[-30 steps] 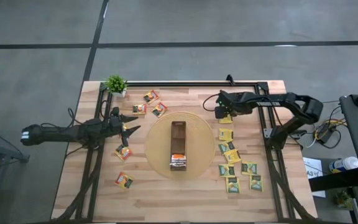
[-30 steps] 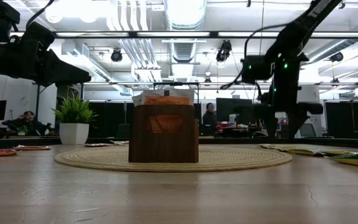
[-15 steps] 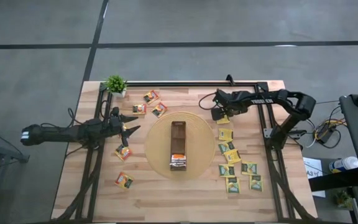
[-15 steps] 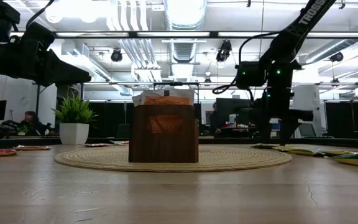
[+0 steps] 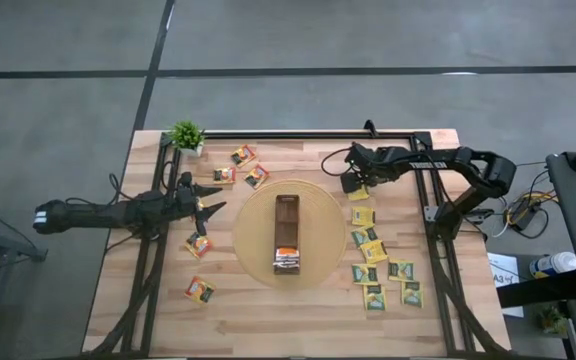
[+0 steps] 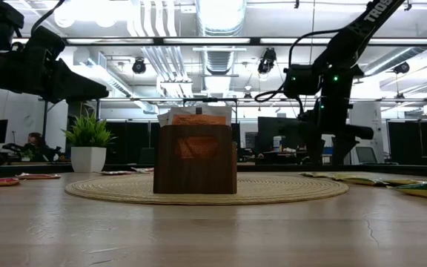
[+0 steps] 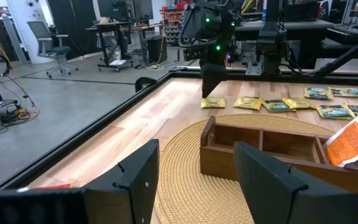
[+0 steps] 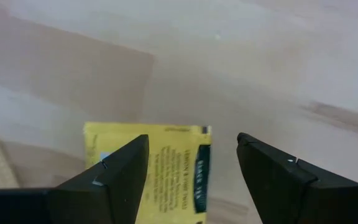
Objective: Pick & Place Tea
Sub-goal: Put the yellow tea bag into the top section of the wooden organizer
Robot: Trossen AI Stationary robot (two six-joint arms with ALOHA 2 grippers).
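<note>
High view, read from left to right: the left arm reaches in from the table's left edge, and the left gripper (image 5: 208, 198) hangs with its fingers spread apart and nothing between them, pointing toward the round woven mat (image 5: 253, 240). A small potted plant (image 5: 186, 135) stands at the far left corner of the wooden table (image 5: 308, 320). Orange tea bags (image 5: 243, 155) lie scattered between the plant and the mat, three near the far edge, one (image 5: 199, 244) just beside the left gripper and one more (image 5: 200, 290) nearer the front edge. On the middle of the mat rests a long narrow wooden box (image 5: 287, 232); some tea bags already sit in its near end, while the far compartments look bare. To the right of the mat a loose column of yellow and green-and-yellow tea bags (image 5: 373, 250) runs from the far side toward the front. The right arm bends in from the right edge, and the right gripper (image 5: 352, 183) hovers over the topmost yellow tea bag (image 8: 154, 168) in that column; its wrist view shows the two dark fingers (image 8: 120, 177) held wide, with only the right part of the bag between them, without closing on it. Low view shows the box standing on the mat, with the right gripper (image 6: 323, 141) held low behind it.
</note>
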